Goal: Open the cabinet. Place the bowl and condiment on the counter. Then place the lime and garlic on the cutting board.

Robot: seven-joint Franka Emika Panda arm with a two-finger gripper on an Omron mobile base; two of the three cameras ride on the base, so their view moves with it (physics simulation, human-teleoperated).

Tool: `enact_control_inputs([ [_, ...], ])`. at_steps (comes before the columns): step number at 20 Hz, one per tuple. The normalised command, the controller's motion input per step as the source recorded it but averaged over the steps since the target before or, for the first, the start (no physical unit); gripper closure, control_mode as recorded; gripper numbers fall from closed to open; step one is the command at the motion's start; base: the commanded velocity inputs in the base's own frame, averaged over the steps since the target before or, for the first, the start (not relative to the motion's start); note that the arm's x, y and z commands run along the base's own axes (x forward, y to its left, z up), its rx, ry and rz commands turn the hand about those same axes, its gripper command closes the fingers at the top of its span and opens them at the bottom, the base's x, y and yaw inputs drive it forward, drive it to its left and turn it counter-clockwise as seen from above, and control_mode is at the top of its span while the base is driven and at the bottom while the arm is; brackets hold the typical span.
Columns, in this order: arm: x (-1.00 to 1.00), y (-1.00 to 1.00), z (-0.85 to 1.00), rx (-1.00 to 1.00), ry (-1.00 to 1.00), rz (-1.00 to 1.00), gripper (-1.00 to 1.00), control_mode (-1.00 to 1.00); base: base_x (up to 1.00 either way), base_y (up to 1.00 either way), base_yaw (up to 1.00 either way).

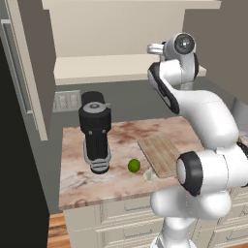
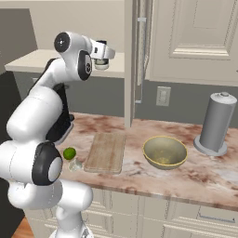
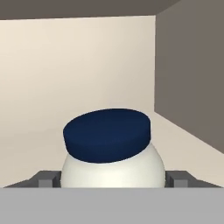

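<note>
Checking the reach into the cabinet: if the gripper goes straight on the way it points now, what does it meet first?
The condiment: it sits between the open gripper's fingers, cabinet wall behind.

The white arm rises from its bulky base joints, bends back at a dark-ringed elbow, then climbs to a high shoulder-level wrist and reaches forward, its forearm roughly level. In the right base view the pincer (image 2: 103, 63) points away from the base toward the rear, the hand held horizontal at the end of the wrist. In the hand view the two dark fingertips (image 3: 43, 179) stand wide apart, one at each lower side, with the jaws spread nearly as far as they go. Whether the pads press on anything between them cannot be told. In the left base view the wrist's round end cap faces the camera.
</note>
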Motion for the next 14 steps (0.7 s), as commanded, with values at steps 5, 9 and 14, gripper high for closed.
enact_control_inputs([
  [5, -0.75, 0.07, 0.0, 0.0, 0.0, -0.04, 1.0, -1.0, 0.0, 0.0, 0.0],
  [9, -0.82, 0.01, 0.0, 0.0, 0.0, -0.05, 1.0, -1.0, 0.0, 0.0, 0.0],
  [14, -0.78, 0.0, -0.05, 0.0, 0.0, -0.06, 1.0, -1.0, 0.0, 0.0, 0.0],
])
